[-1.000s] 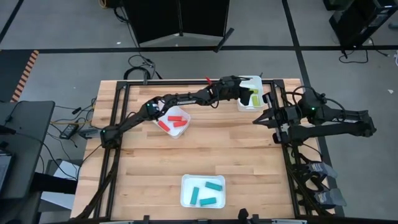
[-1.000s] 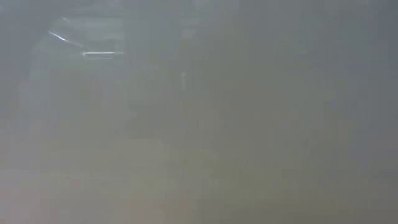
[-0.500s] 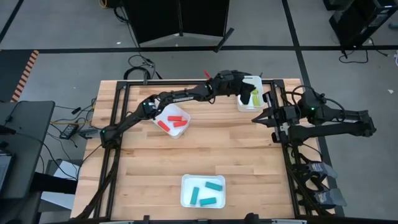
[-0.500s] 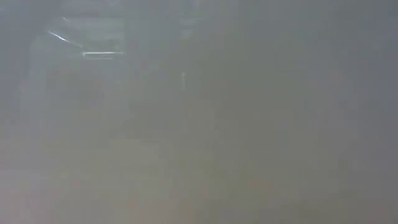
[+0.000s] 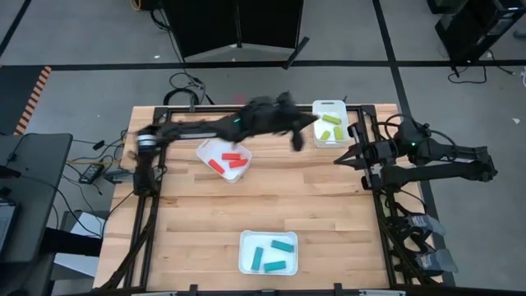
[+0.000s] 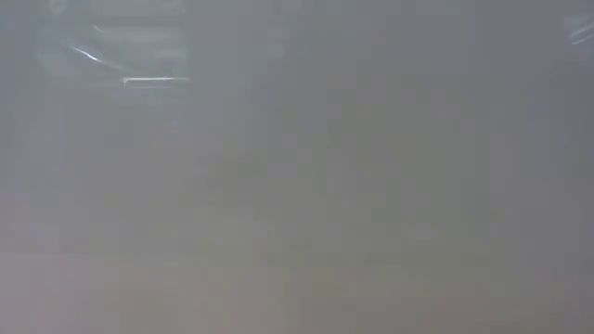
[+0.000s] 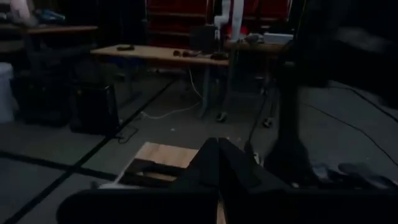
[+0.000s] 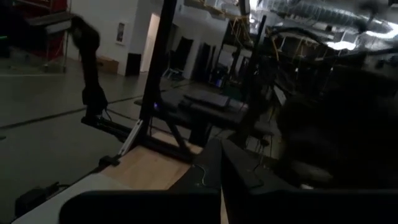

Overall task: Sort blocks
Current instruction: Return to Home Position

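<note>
Your left end effector (image 5: pixel 297 138), fingers pinched together on nothing, hangs over the surface (image 5: pixel 312 205) just beside the tray (image 5: pixel 329 105) holding the yellow-green blocks (image 5: pixel 330 123), which lie slantwise to its right. Farther back toward that arm's base sit the red-orange blocks (image 5: pixel 234 156), and the teal blocks (image 5: pixel 271 253) lie well apart. The right end effector (image 5: pixel 339 159), also clenched and empty, waits at the right edge.

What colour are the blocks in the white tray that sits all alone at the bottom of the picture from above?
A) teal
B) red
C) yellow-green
A: the teal blocks lie in that lone tray, while the red blocks and the yellow-green blocks sit in the two trays farther up.
</note>
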{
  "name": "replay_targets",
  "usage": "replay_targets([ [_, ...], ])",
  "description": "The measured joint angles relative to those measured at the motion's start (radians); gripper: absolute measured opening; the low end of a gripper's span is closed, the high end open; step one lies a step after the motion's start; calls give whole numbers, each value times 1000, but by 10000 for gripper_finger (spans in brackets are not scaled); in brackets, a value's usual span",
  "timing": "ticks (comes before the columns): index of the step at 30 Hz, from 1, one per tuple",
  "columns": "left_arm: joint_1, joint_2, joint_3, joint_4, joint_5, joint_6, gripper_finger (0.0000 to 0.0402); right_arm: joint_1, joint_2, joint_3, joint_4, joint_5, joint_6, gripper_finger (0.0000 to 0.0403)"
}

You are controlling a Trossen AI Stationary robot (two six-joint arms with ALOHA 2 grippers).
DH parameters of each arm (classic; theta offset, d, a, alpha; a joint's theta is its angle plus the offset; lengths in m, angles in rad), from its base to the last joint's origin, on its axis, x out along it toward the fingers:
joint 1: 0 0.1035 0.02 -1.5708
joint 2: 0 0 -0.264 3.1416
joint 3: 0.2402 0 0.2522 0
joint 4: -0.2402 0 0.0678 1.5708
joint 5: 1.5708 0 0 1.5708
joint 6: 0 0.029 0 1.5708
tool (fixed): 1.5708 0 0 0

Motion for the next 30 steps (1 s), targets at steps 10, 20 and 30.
replay_targets([
  [10,-81,-720,-946,271,-170,10,1,1,5,-143,83,-25,62,7],
  [20,-141,-1307,-1422,213,-313,6,1,-36,-81,-481,346,-10,245,7],
  [30,-141,-1610,-1598,-2,-271,-47,0,-52,-174,-613,322,-11,369,7],
])
